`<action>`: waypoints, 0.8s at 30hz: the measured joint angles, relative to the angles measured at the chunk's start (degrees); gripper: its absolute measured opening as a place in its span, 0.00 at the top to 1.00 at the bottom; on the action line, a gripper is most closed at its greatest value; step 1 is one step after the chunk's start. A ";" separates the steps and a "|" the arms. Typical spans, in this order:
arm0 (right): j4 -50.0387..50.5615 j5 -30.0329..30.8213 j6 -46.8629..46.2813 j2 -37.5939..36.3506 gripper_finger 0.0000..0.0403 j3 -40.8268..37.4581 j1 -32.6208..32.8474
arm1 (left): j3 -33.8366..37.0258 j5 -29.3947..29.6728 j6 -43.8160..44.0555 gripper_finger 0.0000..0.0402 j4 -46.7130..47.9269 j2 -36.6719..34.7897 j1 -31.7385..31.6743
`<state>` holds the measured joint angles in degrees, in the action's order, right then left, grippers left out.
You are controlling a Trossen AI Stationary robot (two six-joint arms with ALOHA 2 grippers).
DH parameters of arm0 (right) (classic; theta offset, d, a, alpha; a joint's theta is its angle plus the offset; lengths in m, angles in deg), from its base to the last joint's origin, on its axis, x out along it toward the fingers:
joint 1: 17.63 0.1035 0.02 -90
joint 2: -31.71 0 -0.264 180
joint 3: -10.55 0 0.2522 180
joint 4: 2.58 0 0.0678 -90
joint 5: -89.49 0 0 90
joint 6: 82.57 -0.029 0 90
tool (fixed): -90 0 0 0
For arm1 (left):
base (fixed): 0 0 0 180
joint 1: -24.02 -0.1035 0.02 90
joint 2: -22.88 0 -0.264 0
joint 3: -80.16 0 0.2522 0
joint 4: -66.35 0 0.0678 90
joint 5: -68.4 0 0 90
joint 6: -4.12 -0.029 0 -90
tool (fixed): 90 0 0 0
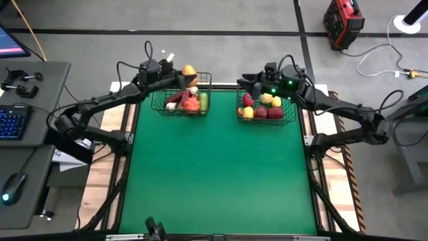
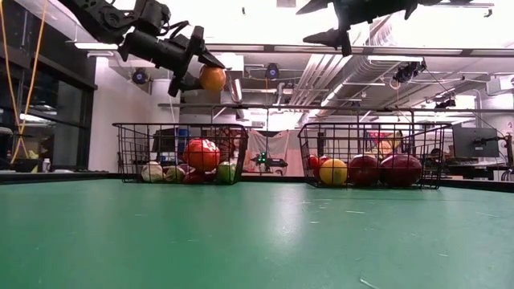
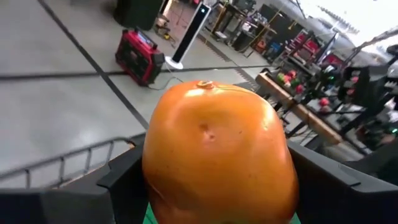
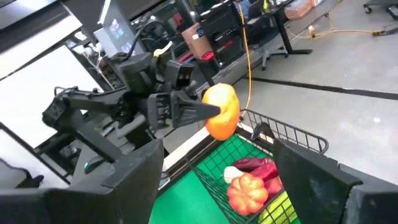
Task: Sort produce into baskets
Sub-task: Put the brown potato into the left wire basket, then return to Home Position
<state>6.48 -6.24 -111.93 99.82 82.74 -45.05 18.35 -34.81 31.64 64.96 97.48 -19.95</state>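
My left gripper (image 1: 182, 70) holds an orange fruit (image 1: 189, 69) high above the left black wire basket (image 1: 182, 102), near its far rim. That basket holds several pieces: red, maroon, green, white. The right basket (image 1: 265, 107) holds red, yellow and maroon pieces. My right gripper (image 1: 246, 82) is open and empty, high above the right basket's far left corner. The fruit also shows in the low view (image 2: 212, 78) and in the right wrist view (image 4: 221, 111). My left gripper pinches the orange fruit's two opposite sides (image 3: 149, 168) between its two fingers. The fingers come nearly level from the table's left side (image 2: 193, 60). The fruit is lifted clear, well above the left basket.
The green table (image 1: 214, 181) lies open in front of both baskets. The baskets stand side by side at the far edge. A desk with keyboard and mouse (image 1: 13, 120) is left of the table. A red box (image 1: 343, 20) and cables lie on the floor behind.
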 joint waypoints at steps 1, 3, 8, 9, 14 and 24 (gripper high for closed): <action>-0.08 -0.32 0.78 -0.23 0.27 0.00 0.02 | 0.00 -0.02 -1.11 0.27 -0.26 0.00 -0.31; 0.66 -0.64 1.60 -1.09 0.27 0.00 0.02 | 0.00 -0.11 -2.02 0.27 -0.68 0.00 -0.90; 2.84 -0.79 3.82 -4.03 0.27 0.00 0.02 | -0.02 -0.02 -3.65 0.25 -2.82 -0.02 -2.27; 3.28 -0.78 4.24 -4.69 0.27 0.00 0.02 | -0.19 -0.06 -4.16 0.24 -2.42 -0.02 -2.27; 4.98 -0.49 5.46 -7.50 0.27 0.00 0.02 | -2.98 -1.96 -7.90 0.12 1.35 -0.02 -1.59; 6.04 1.03 6.36 -9.29 0.27 0.02 0.02 | -9.71 -6.11 -10.82 0.01 7.05 -0.11 0.11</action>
<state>12.52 -5.22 -105.57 90.53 82.77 -45.03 8.64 -40.92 20.82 72.01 97.37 -19.84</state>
